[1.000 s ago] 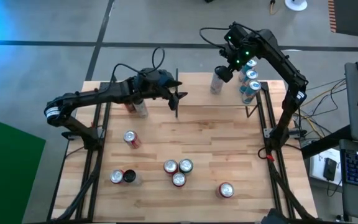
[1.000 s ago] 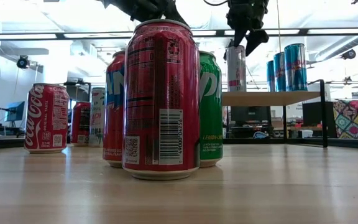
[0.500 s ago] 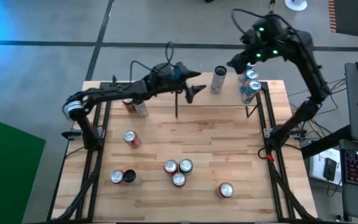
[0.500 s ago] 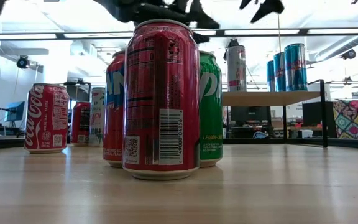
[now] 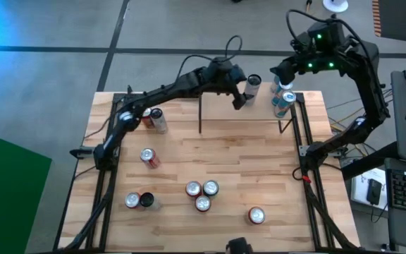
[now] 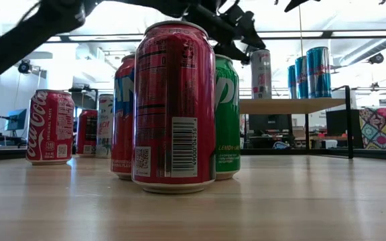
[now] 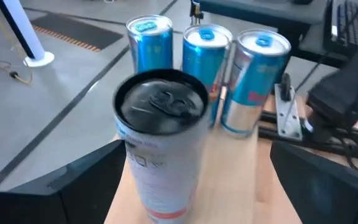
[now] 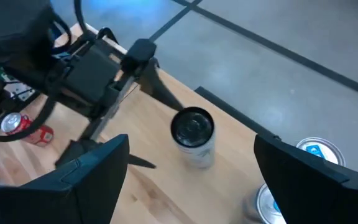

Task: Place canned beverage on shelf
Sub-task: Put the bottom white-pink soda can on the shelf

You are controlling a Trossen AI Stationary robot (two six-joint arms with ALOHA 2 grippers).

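My left gripper [image 7: 194, 180] just swung in, jaws now wide round the white can [image 7: 161, 140] on shelf [image 7: 253, 168]; right gripper [image 8: 188, 171] backed off, open.

Shelf [image 5: 259, 111]: white can [image 5: 252, 84] stands alone, clear board around it. Three blue cans [image 5: 283, 95] crowd the right end, blocking approach there. Left gripper [image 5: 242, 90], jaws wide, occupies the white can's left side.

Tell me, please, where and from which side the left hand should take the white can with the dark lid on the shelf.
Grip the white cylindrical can with the dark lid around its mid-body, coming level from the shelf's open side, away from the three blue cans behind it. It stands upright, and the open left hand already faces it.
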